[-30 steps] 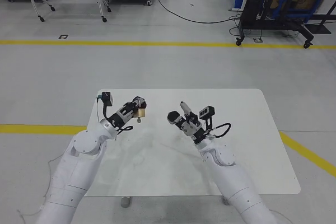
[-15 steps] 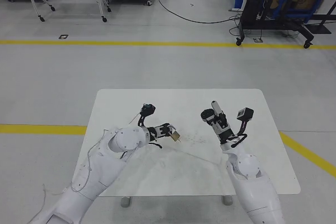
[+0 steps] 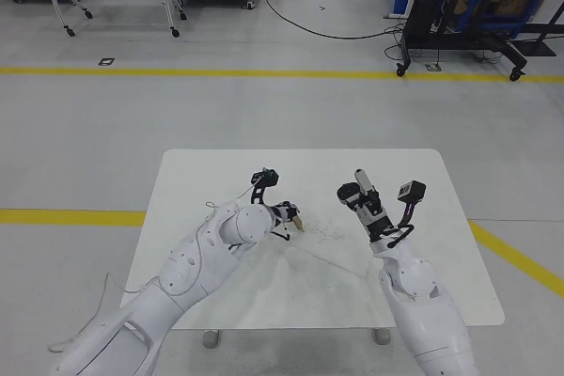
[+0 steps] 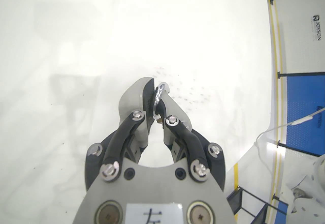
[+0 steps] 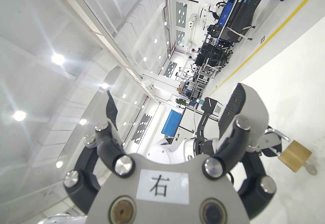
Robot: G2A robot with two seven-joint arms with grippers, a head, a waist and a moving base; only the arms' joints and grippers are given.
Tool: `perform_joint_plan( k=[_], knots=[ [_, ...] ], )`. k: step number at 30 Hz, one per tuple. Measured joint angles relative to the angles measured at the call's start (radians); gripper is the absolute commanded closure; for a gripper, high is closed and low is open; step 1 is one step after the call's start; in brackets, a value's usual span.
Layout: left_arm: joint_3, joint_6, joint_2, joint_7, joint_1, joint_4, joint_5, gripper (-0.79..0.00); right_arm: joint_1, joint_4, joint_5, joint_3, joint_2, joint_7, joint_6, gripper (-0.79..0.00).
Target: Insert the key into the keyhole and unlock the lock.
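1. Brass lock (image 5: pixel 294 156): a small padlock body that hangs tilted by its shackle from the left gripper. It is the reference for every position given below. Whether its lower end touches the surface beneath cannot be told.
2. Shackle (image 4: pixel 159 94): the silver loop at the upper end of the lock. It is pinched flat between the two ribbed pads that hold it, and a sliver of the brass body shows just behind it in the left wrist view.
3. Key (image 5: pixel 311 170): silver. Its head projects from the end of the lock opposite the shackle. The blade is out of sight where it meets the body.
4. Left gripper (image 4: pixel 157 89): clenched on the shackle, with the lock hanging from it. The jaws stand almost together, with only the thin loop between them.
5. Right gripper (image 5: pixel 174 91): released, with its jaws spread wide and nothing between them. It stands clear of the lock on the lock's right side, tilted up and away from it.
6. Table (image 3: pixel 456 235): white, with rounded corners, lying beneath the lock. The lock hangs over its middle part, away from every edge.
7. Specks (image 4: pixel 193 94): a scatter of small dark marks on the tabletop. They lie near the lock, on the side away from the arm that holds it.
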Motion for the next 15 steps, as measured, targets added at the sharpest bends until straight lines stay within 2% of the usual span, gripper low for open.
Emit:
perform_joint_plan(
  k=[4, 7, 10, 15],
  knots=[
    [-0.033, 0.0, 0.001, 0.022, 0.001, 0.023, -0.012, -0.785, 0.0, 0.0, 0.0, 0.0, 0.0, 0.0, 0.0, -0.785],
    [-0.085, -0.01, 0.016, 0.025, 0.016, 0.009, -0.016, -0.785, 0.0, 0.0, 0.0, 0.0, 0.0, 0.0, 0.0, -0.785],
    [-0.165, -0.043, 0.044, 0.025, 0.053, -0.044, -0.024, -0.785, 0.0, 0.0, 0.0, 0.0, 0.0, 0.0, 0.0, -0.785],
    [-0.339, -0.184, 0.108, 0.076, 0.186, -0.224, 0.027, -0.785, 0.0, 0.0, 0.0, 0.0, 0.0, 0.0, 0.0, -0.785]
  ],
)
